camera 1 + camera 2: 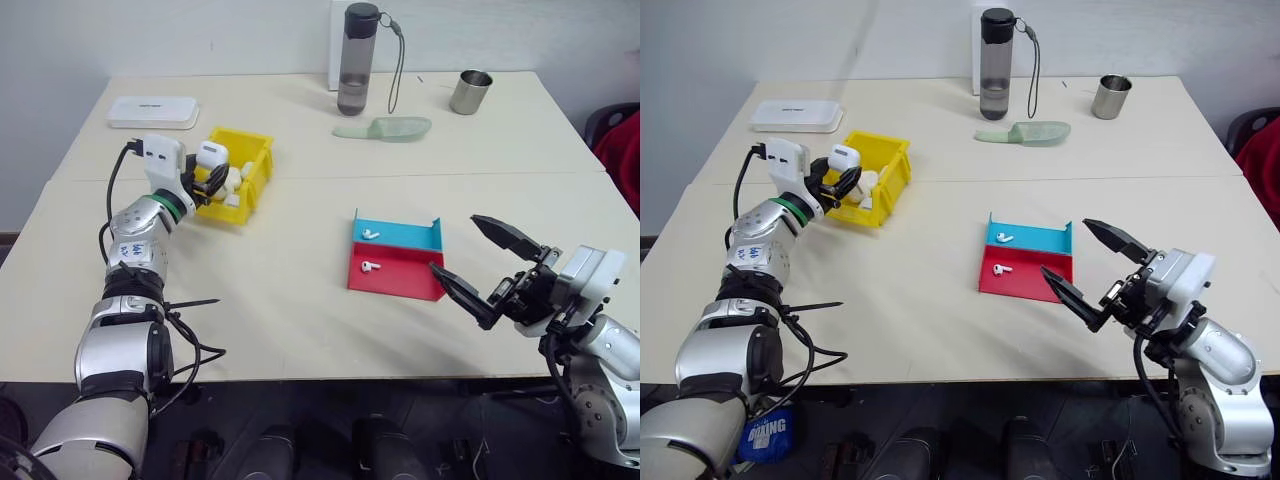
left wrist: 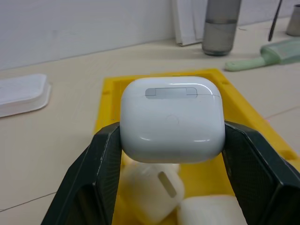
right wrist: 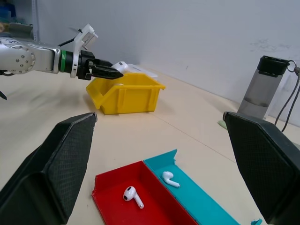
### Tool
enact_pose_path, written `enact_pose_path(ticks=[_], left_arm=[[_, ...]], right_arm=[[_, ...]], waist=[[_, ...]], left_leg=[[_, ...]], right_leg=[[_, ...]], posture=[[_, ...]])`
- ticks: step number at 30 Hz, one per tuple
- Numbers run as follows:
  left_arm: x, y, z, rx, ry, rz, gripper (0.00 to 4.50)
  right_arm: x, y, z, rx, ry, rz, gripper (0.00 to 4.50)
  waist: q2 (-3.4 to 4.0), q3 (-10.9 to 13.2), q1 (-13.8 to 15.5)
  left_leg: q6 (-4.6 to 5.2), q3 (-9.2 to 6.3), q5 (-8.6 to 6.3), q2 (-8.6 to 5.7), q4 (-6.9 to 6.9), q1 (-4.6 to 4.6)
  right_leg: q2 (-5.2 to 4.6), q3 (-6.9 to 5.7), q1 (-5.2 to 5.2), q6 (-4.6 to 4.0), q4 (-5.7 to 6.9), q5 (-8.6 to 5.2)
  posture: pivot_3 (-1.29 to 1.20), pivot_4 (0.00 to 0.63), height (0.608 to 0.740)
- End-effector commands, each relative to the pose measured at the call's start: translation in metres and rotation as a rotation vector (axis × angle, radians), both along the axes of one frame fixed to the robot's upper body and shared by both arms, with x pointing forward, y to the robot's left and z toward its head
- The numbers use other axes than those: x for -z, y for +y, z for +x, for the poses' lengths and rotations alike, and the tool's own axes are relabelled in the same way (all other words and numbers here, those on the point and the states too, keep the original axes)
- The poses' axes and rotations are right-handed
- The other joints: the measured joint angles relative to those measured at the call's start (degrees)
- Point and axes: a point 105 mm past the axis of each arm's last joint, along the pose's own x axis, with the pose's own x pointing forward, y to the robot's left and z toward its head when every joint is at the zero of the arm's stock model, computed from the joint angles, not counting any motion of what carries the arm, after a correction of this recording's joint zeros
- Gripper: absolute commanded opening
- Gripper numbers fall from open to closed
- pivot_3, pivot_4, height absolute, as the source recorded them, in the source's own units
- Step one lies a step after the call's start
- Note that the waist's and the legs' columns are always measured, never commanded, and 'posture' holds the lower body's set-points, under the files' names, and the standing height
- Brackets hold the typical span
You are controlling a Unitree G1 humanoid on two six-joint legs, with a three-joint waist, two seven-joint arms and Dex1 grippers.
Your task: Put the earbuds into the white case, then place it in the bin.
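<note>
My left end effector (image 1: 212, 178) clamps the white case (image 1: 211, 155) over the bin's (image 1: 256, 160) front lip; bare bench (image 1: 280, 300) beside the bin. Right end effector (image 1: 478, 262) wide open, empty, well right of the bin; earbuds (image 1: 371, 266) sit between in trays.

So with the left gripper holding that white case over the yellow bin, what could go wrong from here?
1. Two tiny white earbuds still lie in the blue tray and red tray; the glossy white pebble case, lid shut, may get binned empty.
2. A few other white items already lie in the yellow plastic bin, so this one could land unevenly when the left gripper releases.
</note>
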Motion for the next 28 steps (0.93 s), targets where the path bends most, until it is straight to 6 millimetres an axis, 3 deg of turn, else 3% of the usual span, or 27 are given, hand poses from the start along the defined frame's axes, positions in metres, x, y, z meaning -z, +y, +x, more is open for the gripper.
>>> enact_pose_path(ticks=[1,4,8,10,13,16,19,23,28], left_arm=[[-0.016,-0.005,0.001,0.037,-0.041,0.039,3.70],[-0.018,-0.002,-0.002,0.049,-0.043,0.050,4.49],[-0.029,0.009,-0.023,0.138,-0.090,0.060,4.49],[-0.032,0.012,-0.047,0.232,-0.081,0.068,4.49],[-0.025,0.012,-0.107,0.414,-0.068,0.223,4.49],[0.005,0.033,-0.159,0.378,0.051,0.440,4.49],[0.025,0.040,-0.206,0.393,0.112,0.477,4.49],[0.046,0.056,-0.245,0.349,0.194,0.514,4.49],[0.049,0.070,-0.258,0.260,0.207,0.514,4.49]], right_arm=[[-0.004,0.003,-0.001,0.010,-0.036,0.012,4.50],[-0.001,0.004,-0.001,0.004,-0.031,0.013,4.50],[0.004,-0.001,-0.002,-0.008,-0.012,-0.023,4.50],[0.008,-0.008,-0.003,-0.019,0.004,-0.064,4.50],[0.016,-0.021,-0.003,-0.048,0.033,-0.170,4.50],[0.020,-0.049,0.002,-0.063,0.074,-0.264,4.50],[0.028,-0.070,0.002,-0.097,0.118,-0.378,4.50],[0.029,-0.089,0.008,-0.111,0.133,-0.462,4.50],[0.027,-0.105,0.013,-0.128,0.132,-0.543,4.50]], waist=[[0.00,0.0,-0.2],[0.00,0.0,-0.6],[0.00,0.0,-1.0],[0.01,0.0,-1.6],[0.01,0.0,-2.5],[0.04,0.0,-2.8],[0.04,0.0,-1.8],[0.07,0.0,0.2],[0.10,0.0,1.1]], left_leg=[[0.00,0.00,0.00,0.00,0.00,0.00],[0.00,-0.01,0.00,0.00,0.01,0.01],[0.00,-0.02,0.00,0.00,0.01,0.01],[0.00,0.00,0.00,0.02,-0.06,0.02],[-0.01,-0.06,-0.01,0.11,-0.13,0.01],[0.02,-0.06,-0.06,0.11,-0.33,0.19],[0.06,0.05,-0.09,0.15,-0.45,0.55],[0.12,0.05,-0.11,0.18,-0.40,0.81],[0.23,0.06,-0.15,0.18,-0.36,0.94]], right_leg=[[0.00,0.00,0.00,0.00,0.07,0.00],[-0.01,0.05,-0.01,0.00,0.29,0.00],[-0.02,0.15,-0.03,0.00,0.35,0.00],[-0.01,0.38,-0.07,0.00,0.34,0.00],[0.01,0.54,-0.10,0.00,0.28,0.00],[0.07,0.85,-0.01,-0.01,-0.06,0.00],[0.09,1.02,0.29,-0.02,-0.40,-0.01],[0.09,1.01,0.78,-0.04,-0.69,-0.02],[0.09,0.96,1.20,-0.15,-1.17,-0.08]], posture=[[0.00,0.150,0.740],[0.00,0.150,0.740],[0.00,0.150,0.740],[0.00,0.150,0.740],[0.00,0.150,0.740],[0.00,0.150,0.740],[0.00,0.150,0.740],[0.00,0.150,0.740],[0.00,0.150,0.740]])
